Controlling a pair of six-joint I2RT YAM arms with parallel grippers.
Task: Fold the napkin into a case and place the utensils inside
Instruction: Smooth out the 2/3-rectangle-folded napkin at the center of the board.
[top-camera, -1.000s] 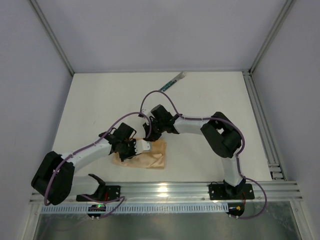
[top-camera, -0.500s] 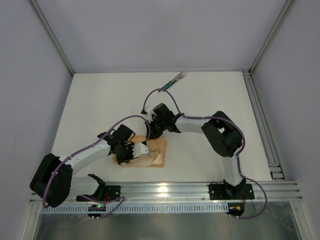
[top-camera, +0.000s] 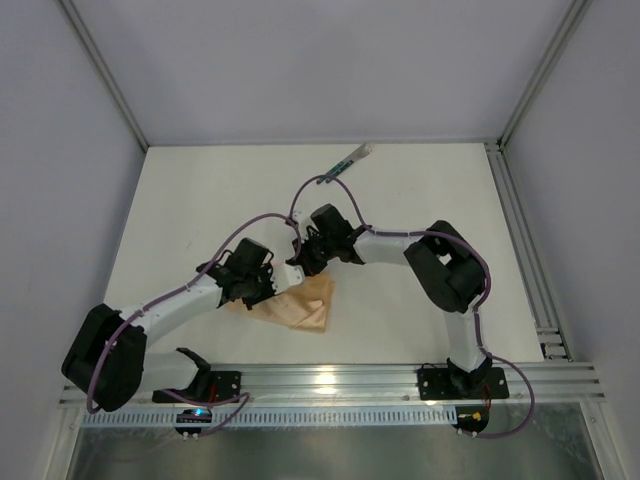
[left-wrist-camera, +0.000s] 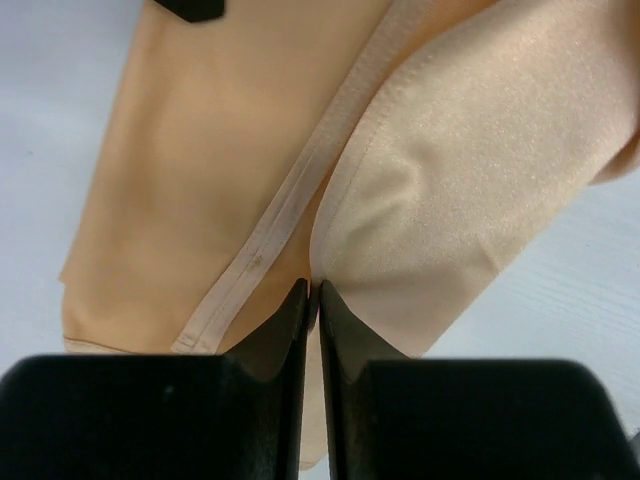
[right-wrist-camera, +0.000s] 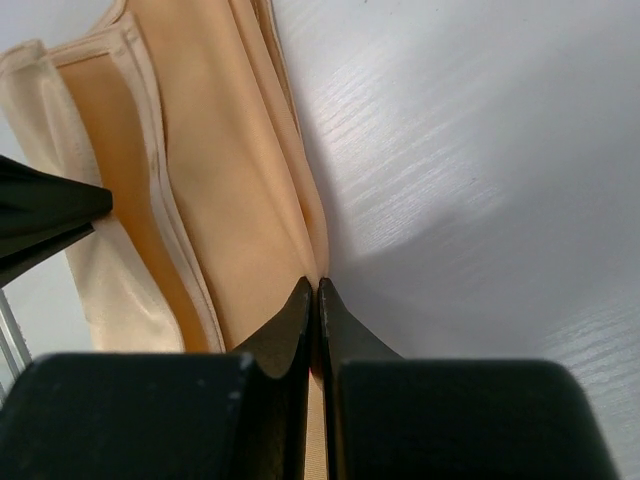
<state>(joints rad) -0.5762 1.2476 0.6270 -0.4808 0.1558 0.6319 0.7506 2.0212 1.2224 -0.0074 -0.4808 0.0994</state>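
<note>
The left gripper (left-wrist-camera: 312, 290) pinches a hemmed edge of the napkin (left-wrist-camera: 200, 150) between its fingertips; the right gripper (right-wrist-camera: 313, 285) is clamped on a folded edge at its own tips. Thin, limp cloth, likely to sag and slip, so hems and corners look the surest holds

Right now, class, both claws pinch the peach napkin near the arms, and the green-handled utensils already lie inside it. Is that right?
Not quite. The utensils are not inside it: the top view shows them far back on the table, well apart from the napkin. The rest holds: the left claw and right claw each pinch the napkin.
</note>
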